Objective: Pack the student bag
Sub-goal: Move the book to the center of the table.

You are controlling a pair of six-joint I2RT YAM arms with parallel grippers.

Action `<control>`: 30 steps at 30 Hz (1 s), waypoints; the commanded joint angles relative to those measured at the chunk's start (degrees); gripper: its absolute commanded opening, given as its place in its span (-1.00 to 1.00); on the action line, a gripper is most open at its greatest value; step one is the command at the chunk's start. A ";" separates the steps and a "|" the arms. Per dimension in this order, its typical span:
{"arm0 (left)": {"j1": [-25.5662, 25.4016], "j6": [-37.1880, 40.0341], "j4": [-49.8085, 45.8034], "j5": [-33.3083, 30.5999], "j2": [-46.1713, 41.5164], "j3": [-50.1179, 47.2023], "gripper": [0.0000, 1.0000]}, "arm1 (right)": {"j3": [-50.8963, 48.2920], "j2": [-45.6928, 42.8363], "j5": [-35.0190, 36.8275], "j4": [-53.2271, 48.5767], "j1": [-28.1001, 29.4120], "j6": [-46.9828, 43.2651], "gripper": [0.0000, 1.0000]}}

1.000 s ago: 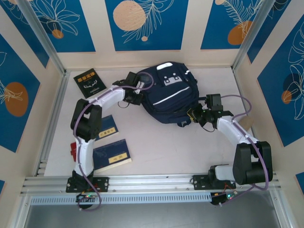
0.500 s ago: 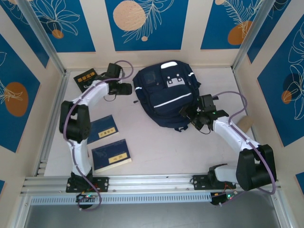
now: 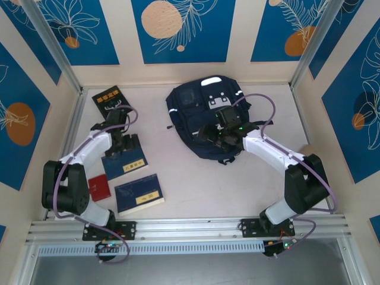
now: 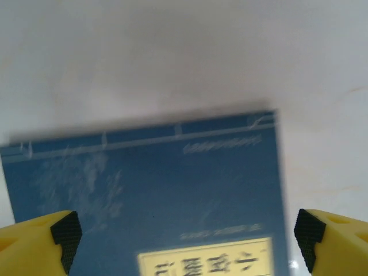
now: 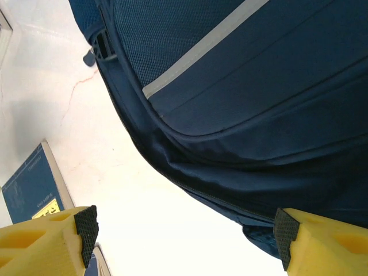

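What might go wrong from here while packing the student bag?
The blue book lies flat under the open left gripper, which may scrape the table or slip off the cover. The open right gripper hovers at the student bag and may pinch only loose fabric.

White-striped navy student bag (image 3: 189, 116)

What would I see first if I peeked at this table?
The big navy student bag with its white stripe, lying at the far middle of the table. The right gripper is open over its front, and the left gripper is open above a blue book on the left.
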 commanded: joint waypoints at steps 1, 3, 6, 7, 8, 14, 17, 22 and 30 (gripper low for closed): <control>1.44 -1.57 1.84 5.02 -1.02 -4.58 0.95 | 2.59 2.10 -2.24 0.60 1.24 0.12 0.64; 1.46 -1.68 3.58 8.20 0.37 -5.67 0.97 | 3.21 3.02 -2.88 0.52 1.57 0.50 0.64; 1.33 -2.62 5.85 11.60 2.23 -6.59 0.97 | 3.53 3.33 -2.68 0.15 2.04 0.85 0.64; 1.23 -3.11 6.58 12.53 2.58 -6.91 0.97 | 3.37 3.25 -2.34 -0.01 2.20 0.97 0.64; 1.05 -3.46 7.07 13.20 2.90 -7.18 0.97 | 3.23 3.08 -2.04 -0.13 2.23 1.12 0.64; -2.42 -9.64 12.33 21.06 4.61 -8.30 0.93 | 2.48 3.22 -0.90 -0.10 2.32 2.29 0.63; -6.16 -14.36 15.60 24.28 5.76 -7.23 0.90 | 2.64 3.64 -0.63 -0.17 2.31 2.74 0.62; -10.83 -20.95 20.74 30.50 9.49 -2.84 0.83 | 2.83 4.11 -0.46 -0.54 2.30 2.92 0.59; -6.97 -11.24 10.38 25.34 6.14 5.67 0.86 | 3.51 5.17 -3.31 0.95 4.29 3.09 0.55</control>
